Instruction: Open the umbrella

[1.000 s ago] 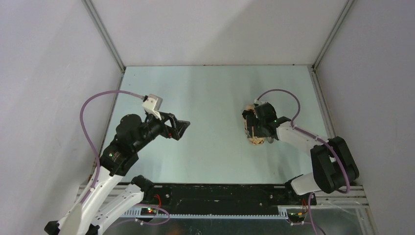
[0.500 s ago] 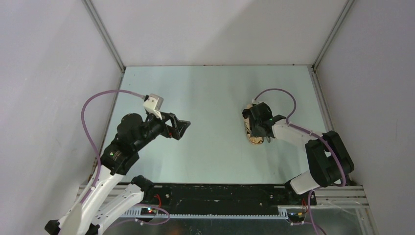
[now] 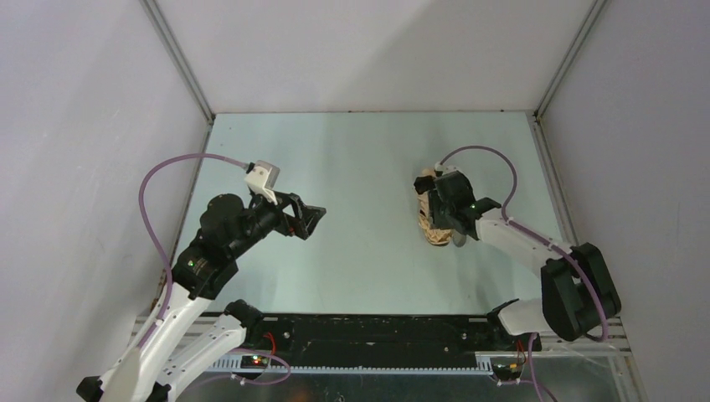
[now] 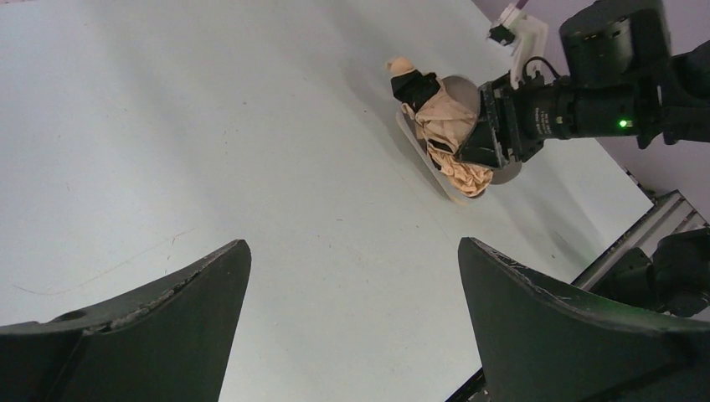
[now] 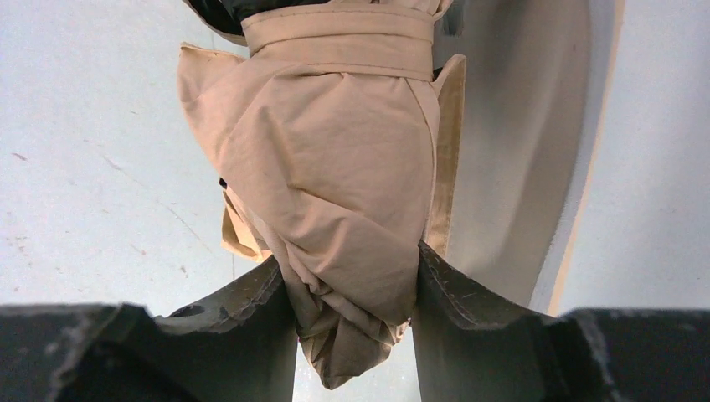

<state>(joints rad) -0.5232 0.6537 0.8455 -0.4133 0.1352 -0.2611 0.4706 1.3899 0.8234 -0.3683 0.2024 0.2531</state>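
Observation:
The folded tan-beige umbrella [image 3: 434, 238] is at the table's right middle, its stubby handle [image 3: 427, 178] pointing to the far side. My right gripper [image 3: 444, 213] is shut on the bunched fabric of its canopy end [image 5: 335, 167]. Both fingers press into the cloth, below the closing strap [image 5: 339, 42] that is still wrapped round it. The left wrist view shows the umbrella [image 4: 448, 134] held by the right gripper, low over the table. My left gripper [image 3: 311, 219] is open and empty, in the air over the table's left part, far from the umbrella.
A grey shallow stiff tray [image 5: 519, 151] lies on the table beside and partly under the umbrella, also seen in the left wrist view [image 4: 417, 151]. Grey walls close in the table on three sides.
The right arm's elbow has swung out to the right and the wrist has turned a little, still gripping the umbrella. The left arm has not moved.

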